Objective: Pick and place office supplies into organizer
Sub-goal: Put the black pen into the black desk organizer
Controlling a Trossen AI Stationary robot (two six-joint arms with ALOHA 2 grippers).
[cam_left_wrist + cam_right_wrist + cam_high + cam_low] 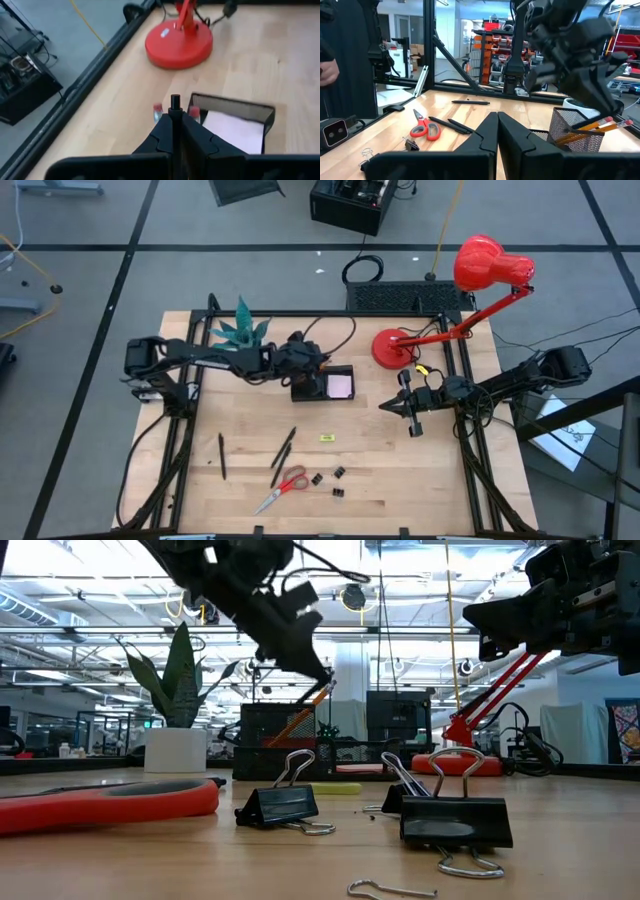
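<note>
Binder clips point(455, 818) lie nearest; left gripper point(175, 112) pinches 1 black pen point(175, 102) above the organizer point(250, 107), likely for dropping in; right gripper point(497, 125) waits pressed together.

From straight overhead we see the whole table point(400, 480) and both arms. At table-top height we look level across the wood, close behind the binder clips point(455, 820), toward the room beyond. From the left wrist we look steeply down past closed fingers point(192, 137) onto the organizer point(235, 107). From the right wrist we look level across the table; we share the scissors point(425, 129) with overhead
</note>
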